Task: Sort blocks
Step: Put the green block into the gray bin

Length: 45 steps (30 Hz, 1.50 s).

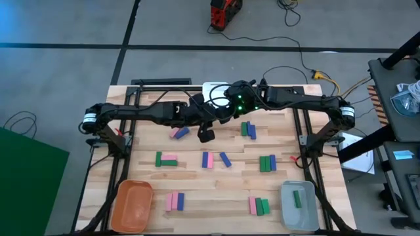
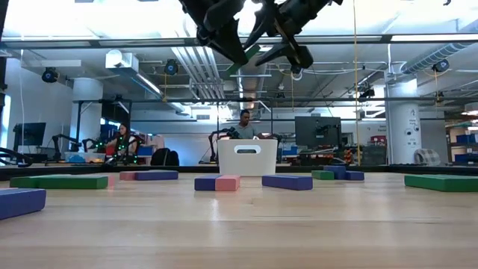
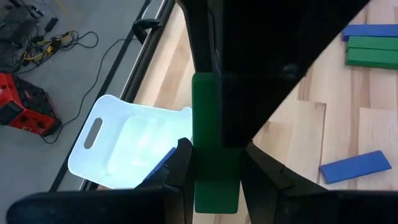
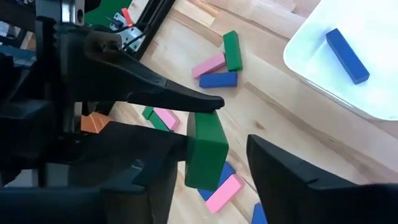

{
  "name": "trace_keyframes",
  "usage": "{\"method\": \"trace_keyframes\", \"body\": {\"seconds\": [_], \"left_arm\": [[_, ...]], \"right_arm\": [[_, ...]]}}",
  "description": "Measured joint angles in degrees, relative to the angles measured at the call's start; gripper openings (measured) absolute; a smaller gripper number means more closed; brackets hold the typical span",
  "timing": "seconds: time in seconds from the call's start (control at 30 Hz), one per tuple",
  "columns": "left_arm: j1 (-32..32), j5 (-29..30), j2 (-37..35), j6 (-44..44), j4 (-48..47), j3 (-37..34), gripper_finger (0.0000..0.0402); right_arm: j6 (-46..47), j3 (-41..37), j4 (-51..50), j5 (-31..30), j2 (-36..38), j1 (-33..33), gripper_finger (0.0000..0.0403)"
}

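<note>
One green block (image 3: 214,180), held in the air above the far middle of the bench (image 1: 197,180), just beside the white bin (image 1: 213,88). It is a plain, solid-coloured rectangular bar with square ends, gripped across its narrow faces. The left pincer (image 3: 216,155) is closed on it. The right pincer (image 4: 216,146) straddles the same bar, part open, with a gap showing on one side. Step in hand, as judged: passing the bar from left to right. The right jaws should close squarely on the free length before the left lets go, with neither arm twisting. Likely destination is the grey bin (image 1: 289,219), which already holds a green bar (image 1: 297,198). Other pink, blue and green blocks lie scattered in small groups over the bench.
</note>
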State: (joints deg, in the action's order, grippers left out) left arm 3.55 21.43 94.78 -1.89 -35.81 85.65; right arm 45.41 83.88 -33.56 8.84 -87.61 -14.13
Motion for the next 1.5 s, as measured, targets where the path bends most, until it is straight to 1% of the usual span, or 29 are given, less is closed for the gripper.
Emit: {"method": "trace_keyframes", "body": {"seconds": [0.13,0.27,0.3,0.53,0.6,0.67,0.77,0.93,1.03,1.2,1.3,1.37,1.5], "left_arm": [[0.0,0.0,0.0,-0.1,-0.2,0.0,0.0075],[0.0,0.2,0.0,-0.3,-0.2,0.0,0.0081],[0.0,0.4,0.0,-0.2,-0.2,0.0,0.0085],[0.0,0.0,0.0,2.4,-0.4,0.0,0.0137],[0.0,0.0,0.0,2.4,-1.9,0.0,0.0149],[0.2,0.0,-0.1,2.4,-4.8,0.0,0.0158],[0.6,0.0,-0.1,2.4,-10.3,0.0,0.0166],[1.1,-0.3,-0.2,1.2,-15.7,0.0,0.0170],[1.9,-3.8,-1.0,0.2,-15.5,0.0,0.0170],[4.1,-10.2,-3.1,-1.0,-13.3,0.0,0.0170],[5.6,-15.5,-4.6,-2.5,-11.3,0.0,0.0171],[6.6,-18.0,-5.3,-3.1,-9.8,0.0,0.0171],[8.1,-19.2,-6.4,-3.6,-9.2,0.0,0.0171]], "right_arm": [[0.1,0.0,0.1,0.0,0.0,0.0,0.0128],[0.1,0.0,0.4,0.0,0.0,0.0,0.0060],[0.0,0.0,0.4,0.1,0.0,0.0,0.0048],[-1.6,0.1,-0.9,-0.5,0.1,0.0,0.0048],[-2.0,0.2,-2.8,-0.6,0.4,-0.2,0.0048],[-2.8,0.6,-7.1,-0.6,1.1,-0.2,0.0048],[-4.8,1.7,-16.8,-0.7,3.3,-0.2,0.0048],[-11.9,2.0,-30.6,0.0,9.3,1.4,0.0048],[-15.3,2.0,-36.8,0.3,13.6,4.0,0.0048],[-17.5,2.0,-42.8,0.1,19.3,11.7,0.0048],[-18.3,2.0,-43.5,0.1,20.8,17.9,0.0048],[-18.3,2.0,-43.6,0.1,20.9,22.0,0.0048],[-18.8,1.7,-45.0,-0.1,20.0,30.4,0.0048]]}}
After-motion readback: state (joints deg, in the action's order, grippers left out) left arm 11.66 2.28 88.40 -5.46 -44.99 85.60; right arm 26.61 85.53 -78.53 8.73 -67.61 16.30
